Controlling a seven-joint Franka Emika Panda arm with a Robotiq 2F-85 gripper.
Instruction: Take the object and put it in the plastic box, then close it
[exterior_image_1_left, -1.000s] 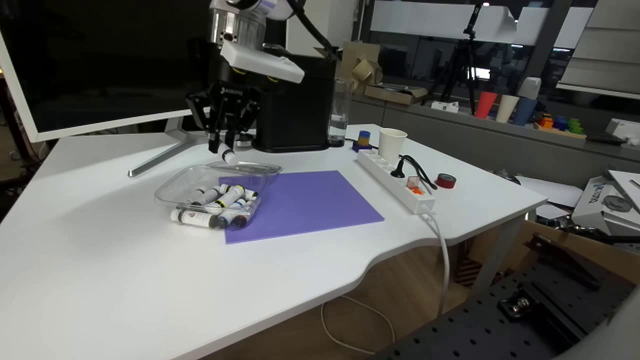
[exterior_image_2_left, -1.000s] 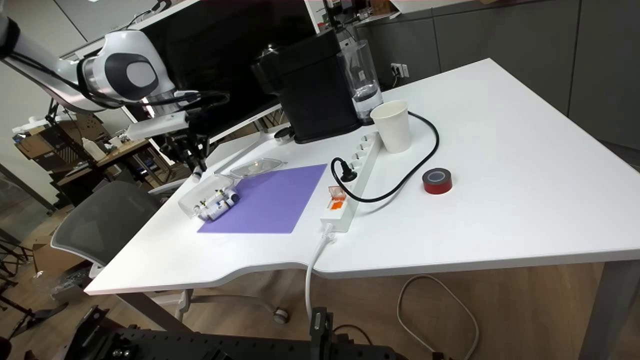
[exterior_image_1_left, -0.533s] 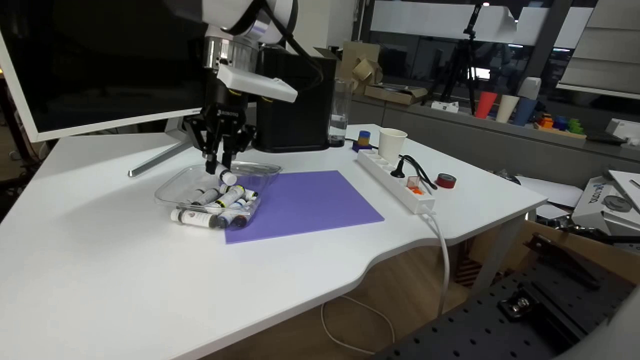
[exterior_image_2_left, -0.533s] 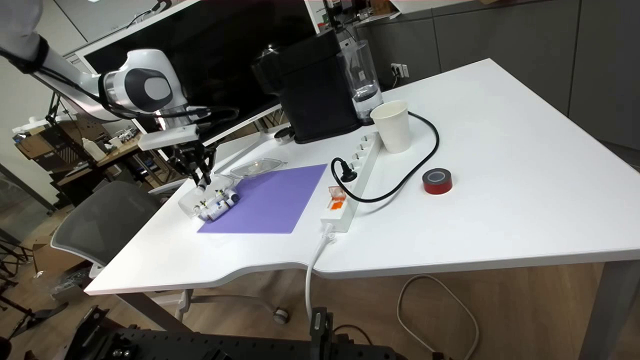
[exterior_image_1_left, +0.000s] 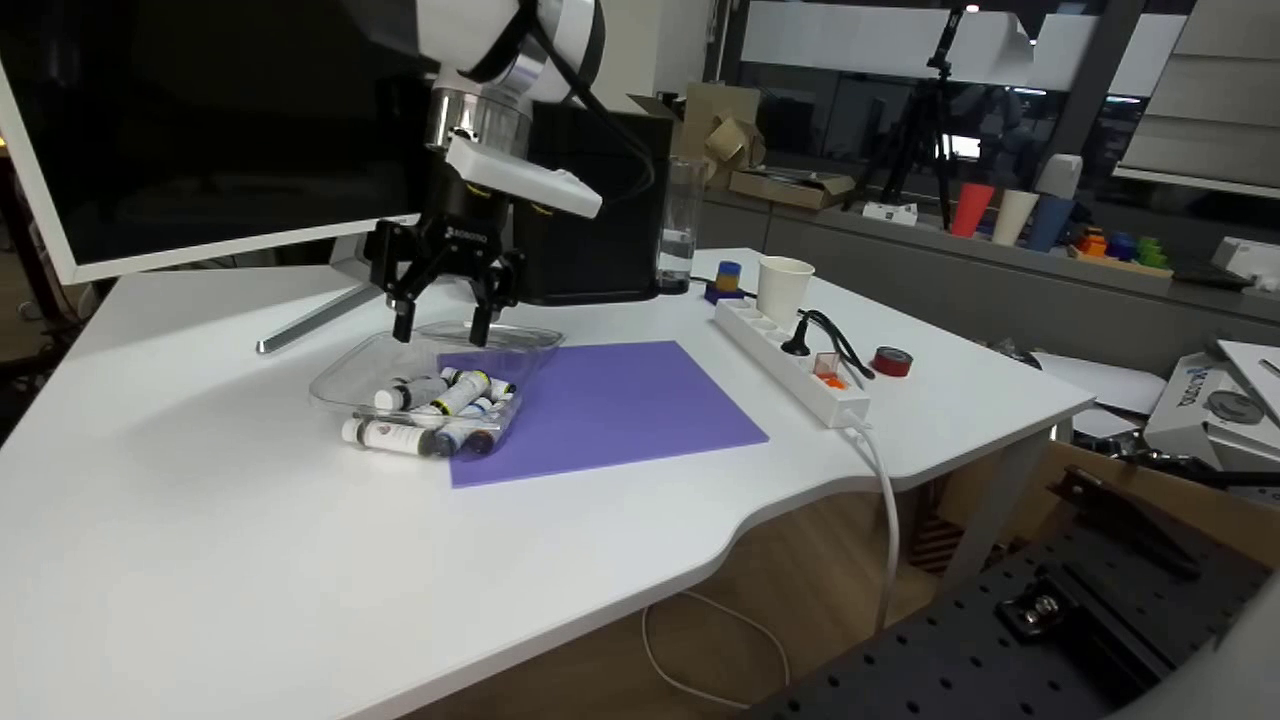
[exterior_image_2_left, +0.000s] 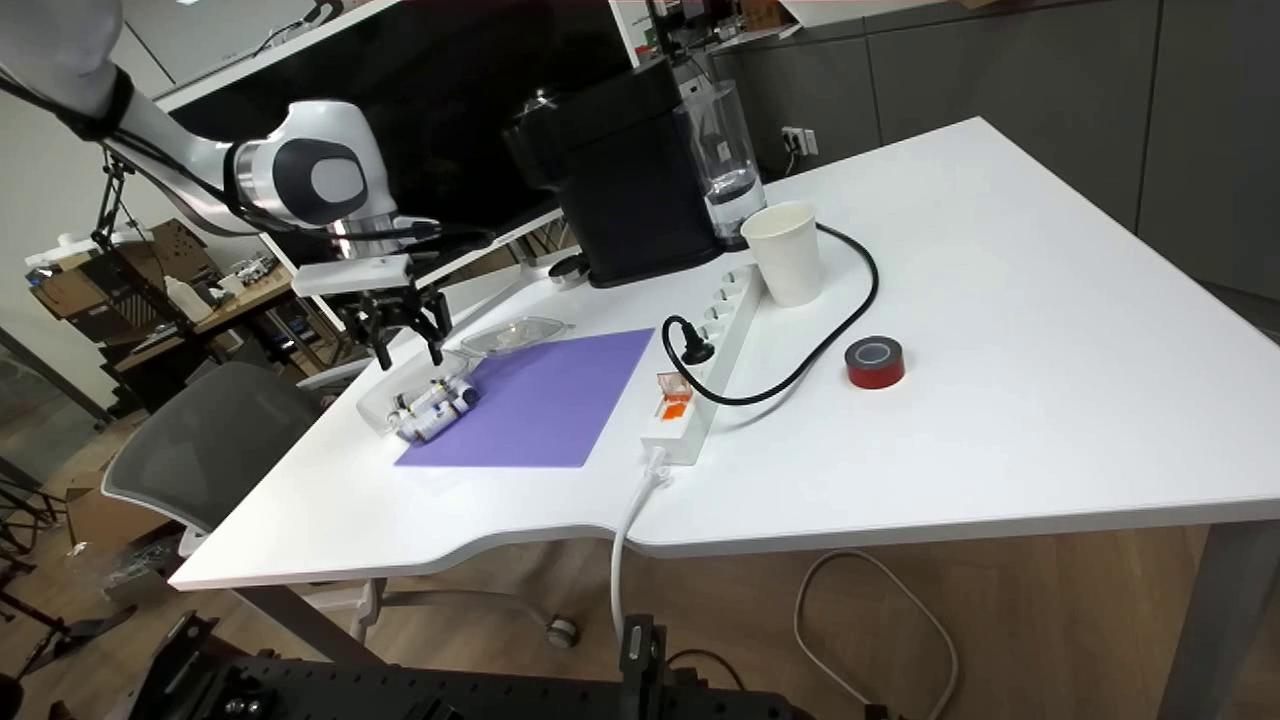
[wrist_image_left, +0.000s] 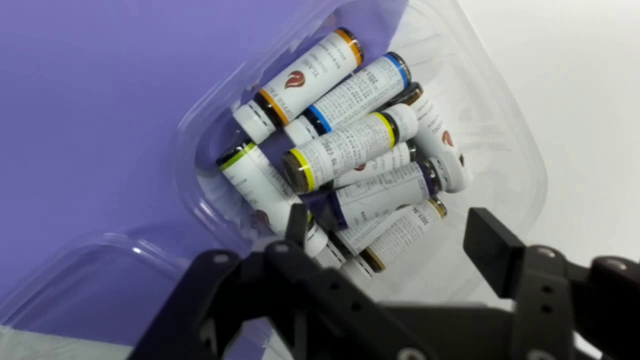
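Wrist view: 9 vials (wrist_image_left: 350, 148) in 1 box (wrist_image_left: 495, 130), tool (wrist_image_left: 390, 227) spread

**Plastic box (exterior_image_1_left: 350, 372) toward nine, power strip (exterior_image_1_left: 788, 365) toward three**

On the desk (exterior_image_1_left: 230, 520), by a clock centred on the mat (exterior_image_1_left: 620, 410) in an exterior view: at nine, the plastic box, part over the mat, part off it, with vials (exterior_image_1_left: 462, 393) inside and the claw (exterior_image_1_left: 441, 328) above. At the plastic box's two, its lid (exterior_image_1_left: 527, 337). Toward three, apart from the mat, the power strip; beside its far end, at two, a cup (exterior_image_1_left: 783, 287); further out, near three, a tape roll (exterior_image_1_left: 892, 362). At twelve, a tall box (exterior_image_1_left: 600, 240); at ten, a monitor (exterior_image_1_left: 200, 110).
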